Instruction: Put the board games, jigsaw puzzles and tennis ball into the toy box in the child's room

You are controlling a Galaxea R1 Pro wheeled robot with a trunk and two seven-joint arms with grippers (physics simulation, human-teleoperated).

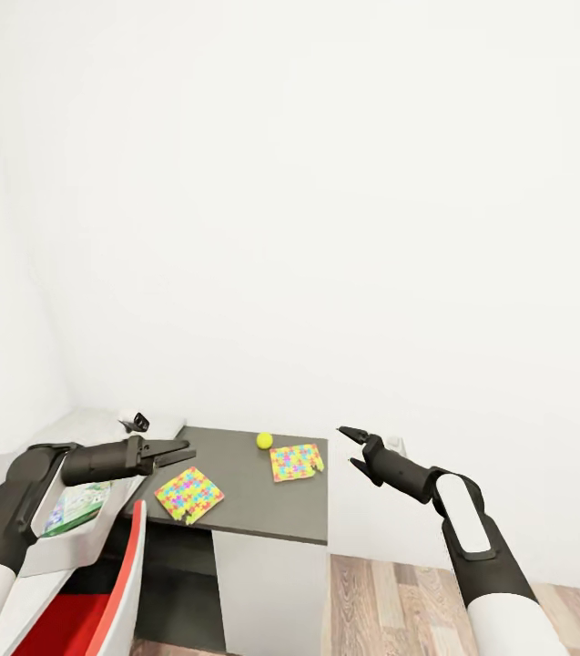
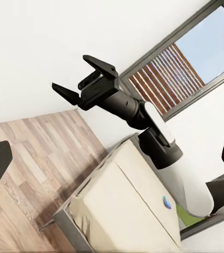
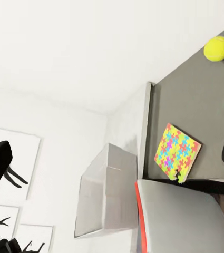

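Two jigsaw puzzles lie on the dark grey table (image 1: 244, 510): one (image 1: 188, 495) near its front left corner, the other (image 1: 296, 461) further right. The tennis ball (image 1: 264, 440) rests behind them. The light grey toy box (image 1: 62, 556) stands at the table's left end, with a green-covered board game (image 1: 76, 507) lying in it. My left gripper (image 1: 186, 449) hovers open over the box's right rim, nothing between its fingers. Off the table's right edge my right gripper (image 1: 351, 447) hangs open and empty. The right wrist view has the ball (image 3: 217, 47), one puzzle (image 3: 177, 153) and the box (image 3: 109, 195).
A red and white chair (image 1: 98, 601) stands in front of the table. A small black and white part of my left arm shows above its gripper. The cream bed (image 2: 122, 211), a window (image 2: 196, 63) and wood-plank floor (image 2: 43, 153) appear in the left wrist view. Silhouette pictures (image 3: 11, 174) hang on the wall.
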